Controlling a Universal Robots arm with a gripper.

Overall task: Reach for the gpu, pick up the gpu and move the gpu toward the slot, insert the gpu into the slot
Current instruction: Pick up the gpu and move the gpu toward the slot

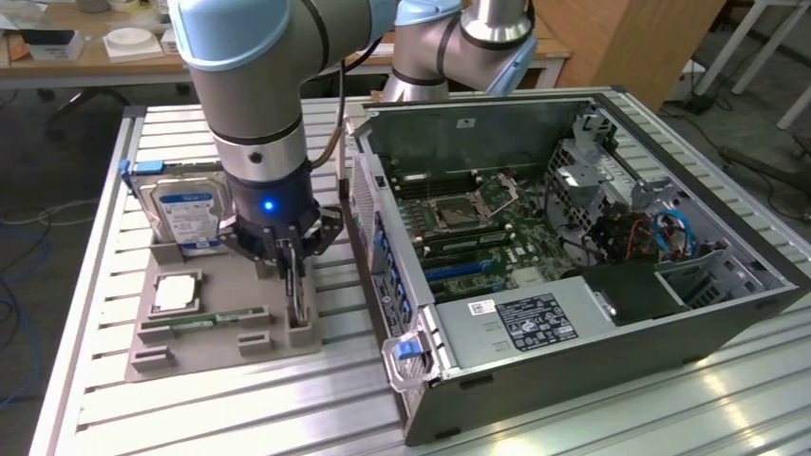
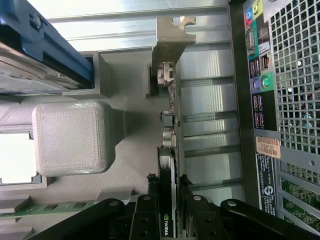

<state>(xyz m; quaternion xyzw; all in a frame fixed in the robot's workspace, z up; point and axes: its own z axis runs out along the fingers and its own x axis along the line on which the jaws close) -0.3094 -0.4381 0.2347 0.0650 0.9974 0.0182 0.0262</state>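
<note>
Beside the open grey metal computer case [image 1: 507, 106], the thin green gpu card with its silver bracket [image 2: 167, 210] stands on edge in a grey plastic parts tray [image 1: 190, 351]. The black gripper [image 2: 167, 178] is clamped on its upper edge. A skewed hold could tilt the card and jam it in the tray.

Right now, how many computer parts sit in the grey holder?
4: hard drive at the far end, CPU mid-holder, memory stick nearer the camera, gpu upright at the gripper, on the exterior view's right.
</note>
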